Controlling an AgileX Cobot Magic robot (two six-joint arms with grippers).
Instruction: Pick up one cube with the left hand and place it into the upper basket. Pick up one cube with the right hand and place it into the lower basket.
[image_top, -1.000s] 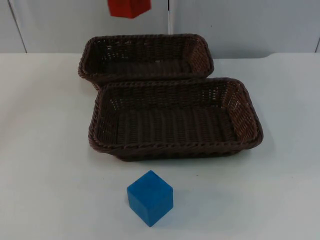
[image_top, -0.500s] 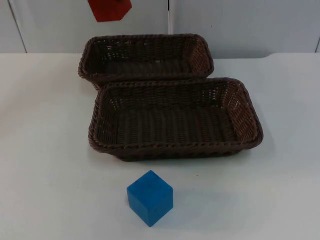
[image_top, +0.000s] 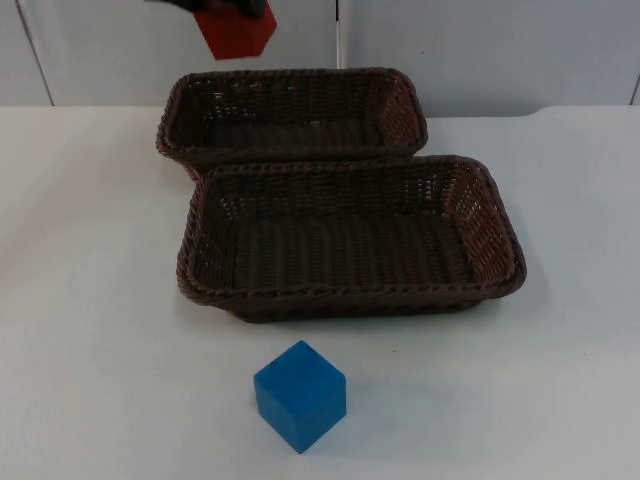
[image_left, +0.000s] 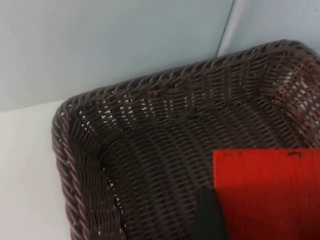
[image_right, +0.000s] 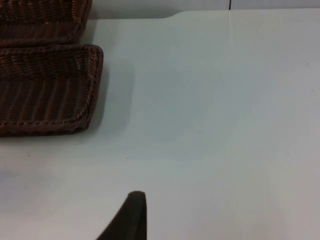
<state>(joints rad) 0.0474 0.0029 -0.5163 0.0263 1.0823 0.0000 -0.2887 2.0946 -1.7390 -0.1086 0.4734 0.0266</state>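
We see a white counter (image_top: 90, 300) ending at a grey partition wall (image_top: 500, 50), carrying two dark brown woven wicker baskets, the lower basket (image_top: 350, 300) touching the upper basket (image_top: 300, 82) behind it, with open counter all around. From the left wrist we see the left gripper (image_left: 260, 220) clamped on a red cube (image_top: 236, 30) above the upper basket's floor. A blue cube (image_top: 300, 395) sits on the counter in front of the lower basket, and the right gripper (image_right: 131, 215) waits over bare counter beside that basket's corner; we cannot tell how its fingers stand.

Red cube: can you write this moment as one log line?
left end effector: holds red cube above upper basket | right end effector: waits over table | blue cube: on table
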